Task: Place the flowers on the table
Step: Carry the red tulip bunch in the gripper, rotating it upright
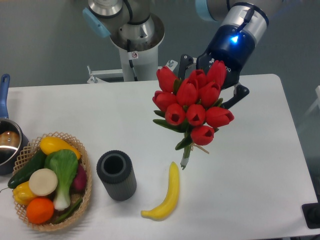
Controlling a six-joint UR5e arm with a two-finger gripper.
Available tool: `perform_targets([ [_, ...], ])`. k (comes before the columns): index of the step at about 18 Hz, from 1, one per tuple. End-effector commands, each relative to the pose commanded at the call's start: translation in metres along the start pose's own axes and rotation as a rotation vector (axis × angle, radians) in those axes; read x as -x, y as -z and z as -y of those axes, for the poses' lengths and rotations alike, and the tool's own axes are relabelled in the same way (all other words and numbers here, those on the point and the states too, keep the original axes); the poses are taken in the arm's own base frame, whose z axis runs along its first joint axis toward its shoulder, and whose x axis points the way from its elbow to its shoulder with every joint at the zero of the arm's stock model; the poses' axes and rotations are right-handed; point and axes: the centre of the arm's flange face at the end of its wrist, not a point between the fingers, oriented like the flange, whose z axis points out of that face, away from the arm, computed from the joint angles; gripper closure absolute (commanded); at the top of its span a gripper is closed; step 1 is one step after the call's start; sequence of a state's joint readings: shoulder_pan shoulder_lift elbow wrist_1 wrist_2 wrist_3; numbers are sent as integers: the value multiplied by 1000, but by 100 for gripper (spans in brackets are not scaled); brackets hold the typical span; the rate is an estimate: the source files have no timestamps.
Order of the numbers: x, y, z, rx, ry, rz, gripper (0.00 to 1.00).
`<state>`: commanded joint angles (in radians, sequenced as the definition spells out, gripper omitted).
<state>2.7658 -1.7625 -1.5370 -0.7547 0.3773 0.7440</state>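
The flowers [192,107] are a bunch of red tulip buds with green leaves and tied stems. They hang in the air above the middle of the white table [260,165], with the stem ends pointing down and left. My gripper [211,82] comes in from the upper right, right behind the buds, and is shut on the flowers. The buds hide its fingertips, and only the outer finger links show on either side of the bunch.
A dark grey cylindrical vase [116,175] stands upright left of the stems. A yellow banana [167,195] lies just below them. A wicker basket [85,170] of vegetables and fruit sits at the front left, with a pot [7,145] at the left edge. The robot base [135,35] is at the back.
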Motion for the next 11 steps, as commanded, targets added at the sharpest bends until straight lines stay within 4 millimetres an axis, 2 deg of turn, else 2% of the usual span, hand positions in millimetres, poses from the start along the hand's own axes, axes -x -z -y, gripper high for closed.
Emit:
perform_targets([
  [8,2,3,-3,13,9,18,55],
  [11,2,4,-5,77,5,88,55],
])
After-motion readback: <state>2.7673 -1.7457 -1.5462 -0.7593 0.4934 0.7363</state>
